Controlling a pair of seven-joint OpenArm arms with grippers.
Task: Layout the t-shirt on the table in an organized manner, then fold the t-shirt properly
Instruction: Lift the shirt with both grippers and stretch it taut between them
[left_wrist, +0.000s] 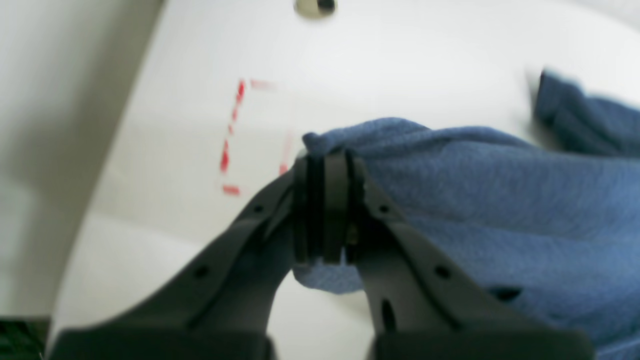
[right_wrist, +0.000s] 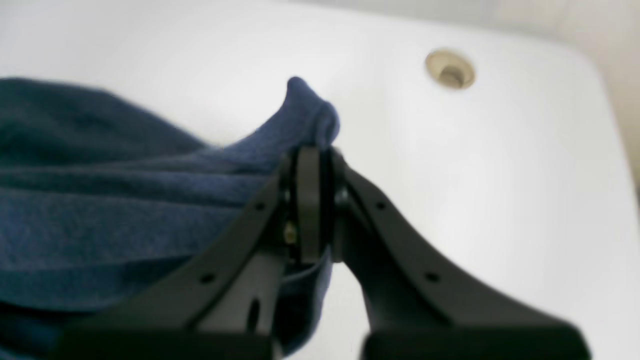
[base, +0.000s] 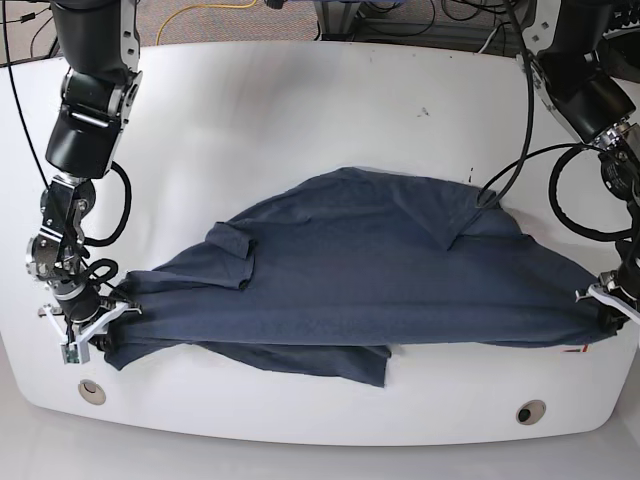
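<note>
Table (base: 300, 90); t-shirt (base: 360, 280) spread visible from all three views.

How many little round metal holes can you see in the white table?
2. One grommet hole sits near the front edge by the right gripper; the other grommet hole is near the front edge toward the left gripper. The t-shirt could hide more.

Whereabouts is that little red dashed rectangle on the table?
In the left wrist view the red rectangle mark lies on the table, just left of the left gripper, which pinches the t-shirt.
</note>
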